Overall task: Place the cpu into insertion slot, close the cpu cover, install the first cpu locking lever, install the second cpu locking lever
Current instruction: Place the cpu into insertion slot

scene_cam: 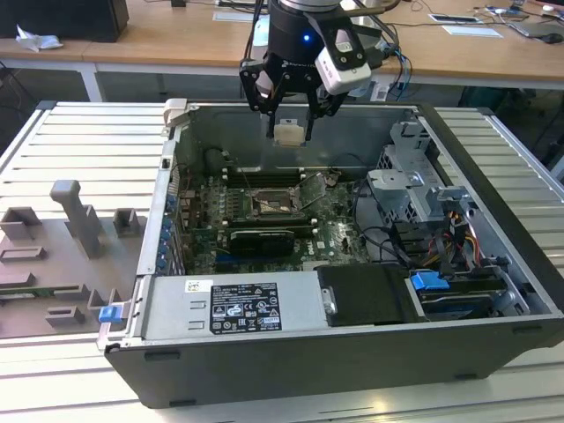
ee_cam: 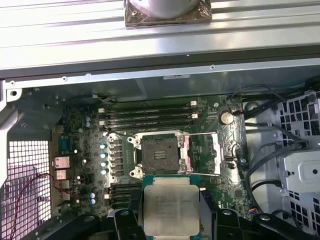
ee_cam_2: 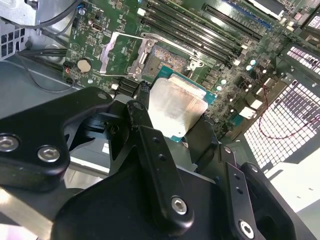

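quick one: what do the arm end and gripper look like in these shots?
Black cylindrical wrist with a small blue light. A white-and-grey box sits on its side. The gripper is black, built from flat linkage bars with silver screws at the pivots.
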Controlling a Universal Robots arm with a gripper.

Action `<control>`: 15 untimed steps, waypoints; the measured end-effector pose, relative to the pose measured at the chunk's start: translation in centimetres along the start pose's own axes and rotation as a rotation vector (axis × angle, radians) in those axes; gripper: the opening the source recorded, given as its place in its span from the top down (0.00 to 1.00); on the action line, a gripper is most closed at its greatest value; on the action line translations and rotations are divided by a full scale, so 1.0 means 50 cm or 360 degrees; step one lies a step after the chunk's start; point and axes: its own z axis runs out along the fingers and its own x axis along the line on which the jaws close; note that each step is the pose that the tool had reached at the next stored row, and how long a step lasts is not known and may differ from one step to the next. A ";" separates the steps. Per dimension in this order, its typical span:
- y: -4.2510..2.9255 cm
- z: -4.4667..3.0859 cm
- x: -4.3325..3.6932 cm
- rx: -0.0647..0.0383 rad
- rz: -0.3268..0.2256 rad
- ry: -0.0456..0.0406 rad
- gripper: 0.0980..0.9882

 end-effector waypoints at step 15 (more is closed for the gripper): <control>0.000 0.001 0.000 0.0009 0.0065 -0.0006 0.50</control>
